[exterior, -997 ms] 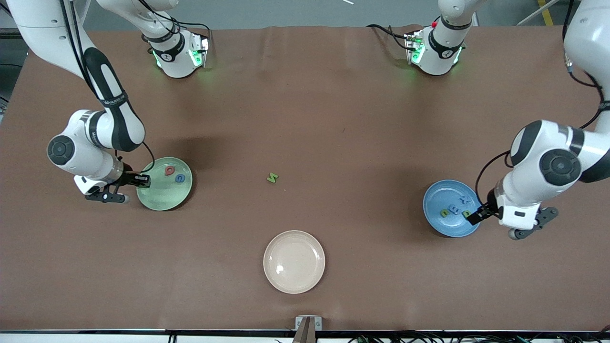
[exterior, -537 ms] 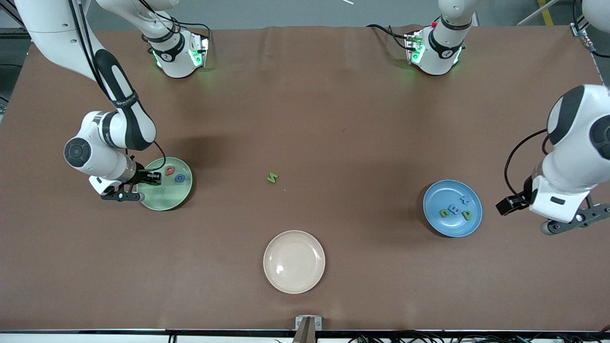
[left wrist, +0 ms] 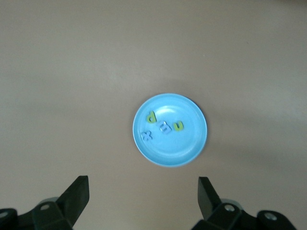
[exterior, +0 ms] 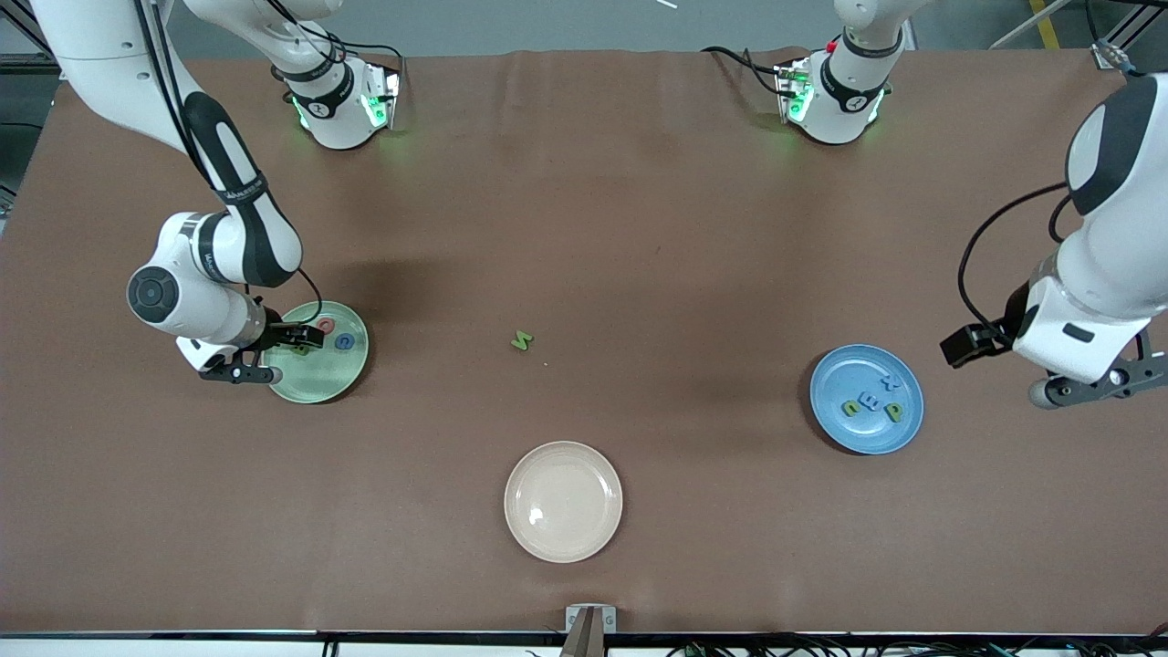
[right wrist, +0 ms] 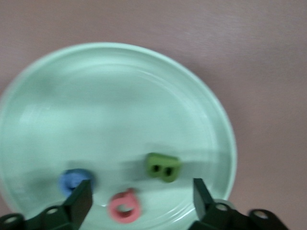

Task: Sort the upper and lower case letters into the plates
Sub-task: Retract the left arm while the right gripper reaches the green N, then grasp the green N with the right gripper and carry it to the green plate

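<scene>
Brown cloth covers the whole table, faintly creased near the arm bases; a grey floor strip shows past its edge at the top of the front view.

Cream-beige plate sits bare near the front camera, at mid-table. Small green letter lies loose on the cloth, farther from the camera than that plate, between the two task plates and well apart from both. Nothing stands between it and either plate.

Pale green plate toward the right arm's end holds a red letter, a blue letter and a green letter, the three close together. Right gripper hangs low over this plate, fingers spread apart with nothing between them; the green letter lies on the plate between and just ahead of the fingertips in the right wrist view.

Blue plate toward the left arm's end holds four small letters, two yellow-green and two blue, clustered in its middle. Left gripper is raised over bare cloth beside this plate, at the table's end, fingers wide apart and empty.
</scene>
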Robot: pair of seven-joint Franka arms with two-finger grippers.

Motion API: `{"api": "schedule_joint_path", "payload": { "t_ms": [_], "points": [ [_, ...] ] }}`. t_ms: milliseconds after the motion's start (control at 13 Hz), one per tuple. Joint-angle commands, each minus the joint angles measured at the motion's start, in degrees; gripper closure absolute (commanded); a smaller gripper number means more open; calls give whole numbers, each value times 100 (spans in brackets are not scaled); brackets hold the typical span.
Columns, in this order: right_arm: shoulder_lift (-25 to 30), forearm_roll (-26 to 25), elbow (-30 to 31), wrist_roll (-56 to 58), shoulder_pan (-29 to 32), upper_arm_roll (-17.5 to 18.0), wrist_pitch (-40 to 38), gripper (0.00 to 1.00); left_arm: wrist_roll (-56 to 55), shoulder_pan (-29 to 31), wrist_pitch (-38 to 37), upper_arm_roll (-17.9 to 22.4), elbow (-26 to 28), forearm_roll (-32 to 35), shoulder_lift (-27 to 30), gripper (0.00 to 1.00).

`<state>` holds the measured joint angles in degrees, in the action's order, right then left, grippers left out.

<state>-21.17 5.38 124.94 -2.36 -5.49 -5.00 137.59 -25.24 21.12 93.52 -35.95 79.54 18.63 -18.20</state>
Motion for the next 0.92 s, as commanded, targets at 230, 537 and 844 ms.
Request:
{"api": "schedule_joint_path", "payload": {
  "t_ms": [230,537,844],
  "points": [
    [272,164,-373,-3547,-2172,-10,-119,0,1441,-1514,-71,2661,859,-1571,1520,0],
    [-342,305,-812,-4780,-3123,-10,460,0,1733,-1839,-1,3085,1738,-1871,2363,0],
    [-1019,288,-1461,-5554,-3459,-18,734,0,1882,-1910,96,3041,1740,-1871,2357,0]
  ]
}}
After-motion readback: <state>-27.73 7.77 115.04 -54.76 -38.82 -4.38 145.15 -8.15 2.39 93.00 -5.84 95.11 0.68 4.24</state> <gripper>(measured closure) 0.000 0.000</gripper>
